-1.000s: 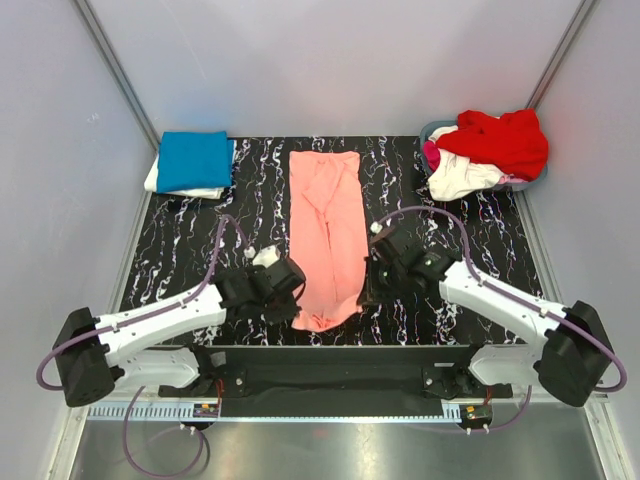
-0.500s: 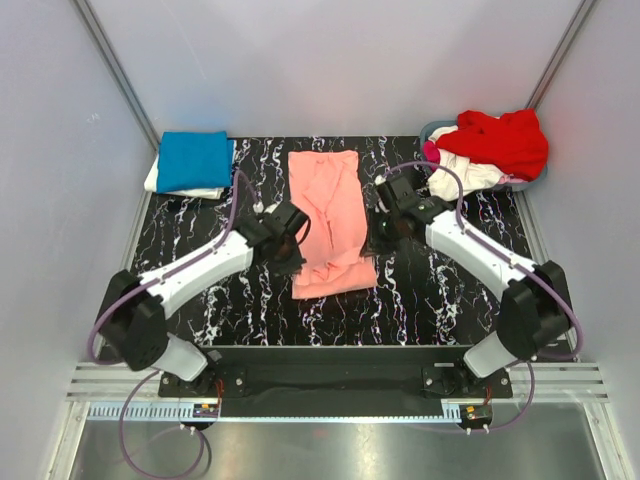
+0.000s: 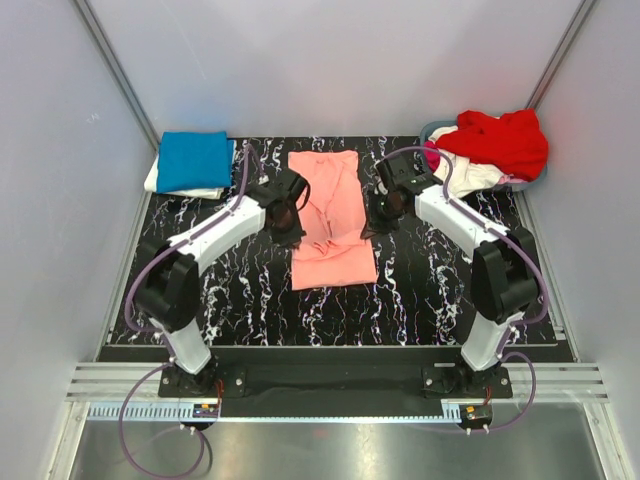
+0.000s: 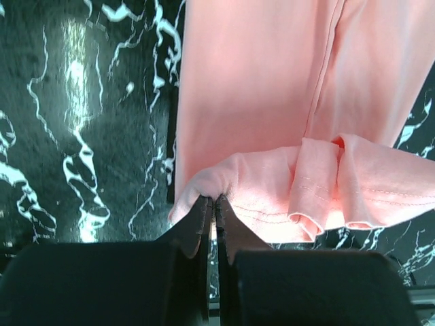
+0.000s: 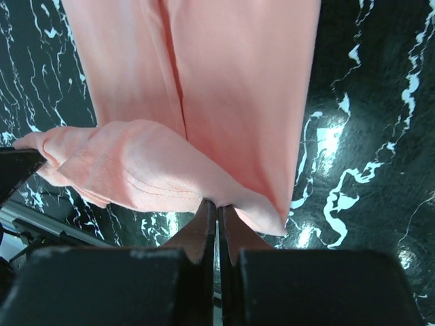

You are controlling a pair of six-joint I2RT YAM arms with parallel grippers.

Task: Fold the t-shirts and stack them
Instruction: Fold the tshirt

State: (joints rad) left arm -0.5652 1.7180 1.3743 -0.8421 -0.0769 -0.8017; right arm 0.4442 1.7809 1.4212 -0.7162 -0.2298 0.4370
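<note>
As L end effector (image 4: 212, 201), R end effector (image 5: 216, 204) clamp it | t-shirt (image 3: 335, 262) betw. both

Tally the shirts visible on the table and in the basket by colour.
Salmon-pink shirt: 1
Blue shirt: 1
White shirts: 2, one in the basket, one under the blue shirt
Red shirt: 1
Magenta shirt: 1
Total: 6 shirts showing; the heap may hide more
</note>
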